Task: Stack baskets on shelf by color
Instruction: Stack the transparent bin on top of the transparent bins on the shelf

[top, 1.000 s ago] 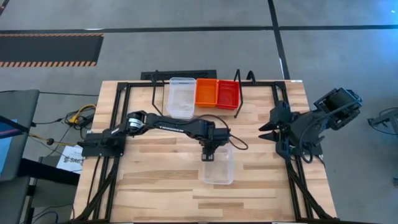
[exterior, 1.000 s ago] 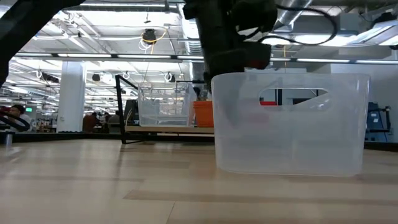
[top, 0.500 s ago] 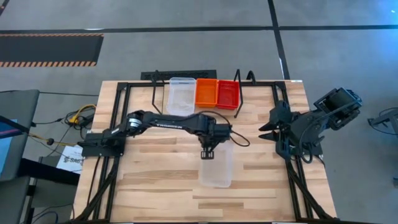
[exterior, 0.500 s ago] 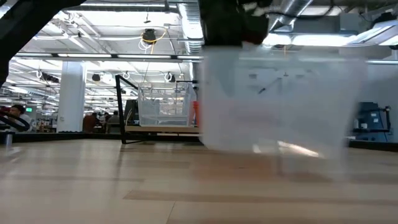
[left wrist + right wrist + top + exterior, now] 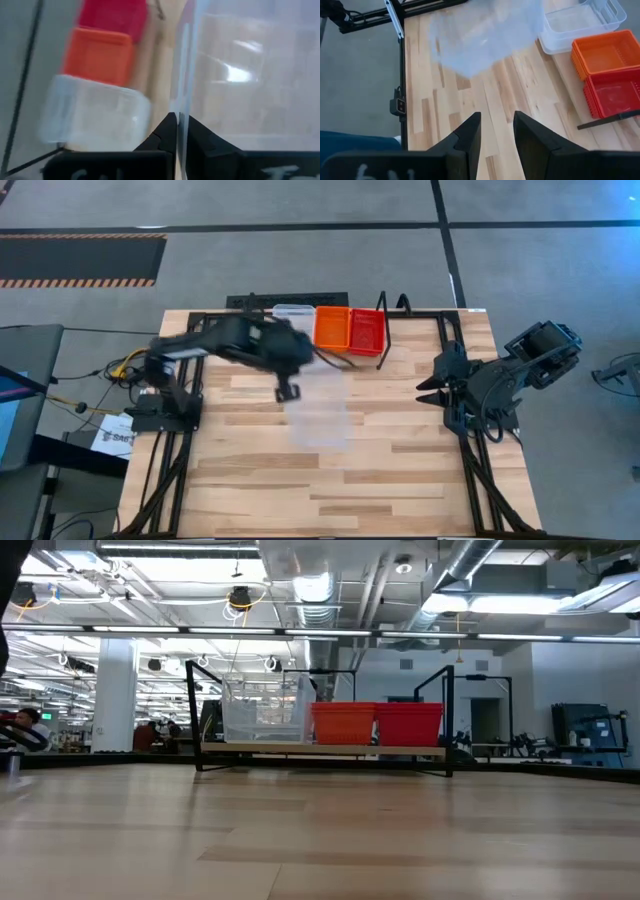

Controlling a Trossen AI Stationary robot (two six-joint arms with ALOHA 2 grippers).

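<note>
We see the wooden table (image 5: pixel 400 470) first, with the black shelf (image 5: pixel 320 749) at its far edge carrying three baskets side by side: a clear basket (image 5: pixel 262 712), an orange basket (image 5: pixel 343 723) and a red basket (image 5: pixel 408 724). And the left arm has swung away! A second ago it stretched out over mid-table, low over the wood; now it is pulled back toward the shelf's clear end. The carried clear basket (image 5: pixel 318 408) has come with it, off the table and blurred in the air left of centre, just short of the shelf; it has gone from the low view, which it filled before. The left gripper (image 5: pixel 287 389) pinches that basket's wall, fingers nearly together with the thin plastic between them. Out at the right edge, the right gripper (image 5: pixel 495 131) waits where it was, fingers narrowly apart, holding nothing.
</note>
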